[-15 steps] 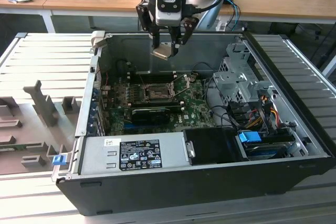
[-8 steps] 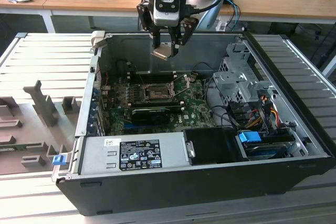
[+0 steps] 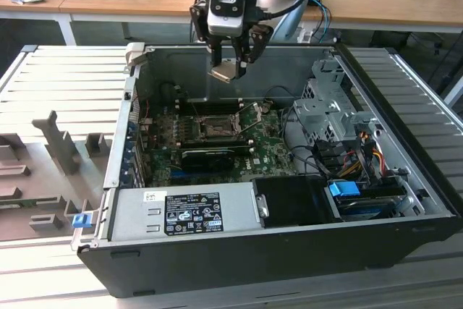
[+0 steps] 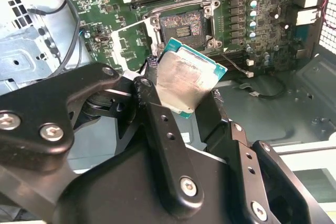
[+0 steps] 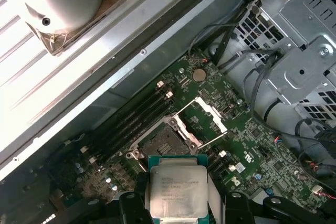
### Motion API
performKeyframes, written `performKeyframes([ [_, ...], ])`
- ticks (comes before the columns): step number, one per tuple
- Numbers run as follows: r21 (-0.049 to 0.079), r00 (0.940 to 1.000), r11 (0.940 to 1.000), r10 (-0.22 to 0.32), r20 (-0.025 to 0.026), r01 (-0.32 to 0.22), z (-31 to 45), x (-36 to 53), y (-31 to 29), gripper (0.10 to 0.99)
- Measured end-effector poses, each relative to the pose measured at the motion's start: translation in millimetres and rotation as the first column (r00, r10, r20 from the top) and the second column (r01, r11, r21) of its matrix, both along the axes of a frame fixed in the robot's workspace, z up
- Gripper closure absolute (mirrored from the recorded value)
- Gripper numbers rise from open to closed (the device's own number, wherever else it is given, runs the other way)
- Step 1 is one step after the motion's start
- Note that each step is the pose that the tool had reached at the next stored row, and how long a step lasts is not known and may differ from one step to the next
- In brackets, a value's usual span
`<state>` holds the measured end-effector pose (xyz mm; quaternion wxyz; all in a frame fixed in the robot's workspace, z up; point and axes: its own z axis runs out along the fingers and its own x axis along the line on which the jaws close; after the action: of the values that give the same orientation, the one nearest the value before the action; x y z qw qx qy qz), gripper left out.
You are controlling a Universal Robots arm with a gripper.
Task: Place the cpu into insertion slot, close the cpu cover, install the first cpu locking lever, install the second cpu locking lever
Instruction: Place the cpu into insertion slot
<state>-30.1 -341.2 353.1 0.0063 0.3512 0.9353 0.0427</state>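
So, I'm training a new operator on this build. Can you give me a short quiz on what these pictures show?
1. True or false: the cpu already sits in the slot.
2. The cover is: A) swung open, B) closed over the slot, C) missing.
3. What is the gripper shut on?
Key: 1 false; 2 A; 3 the cpu.
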Motion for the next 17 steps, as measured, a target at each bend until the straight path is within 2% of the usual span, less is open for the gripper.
performKeyframes([
  [17,0.000,0.9956,0.9956,-0.094,0.0000,0.094,-0.2,0.0,0.0,0.553],
])
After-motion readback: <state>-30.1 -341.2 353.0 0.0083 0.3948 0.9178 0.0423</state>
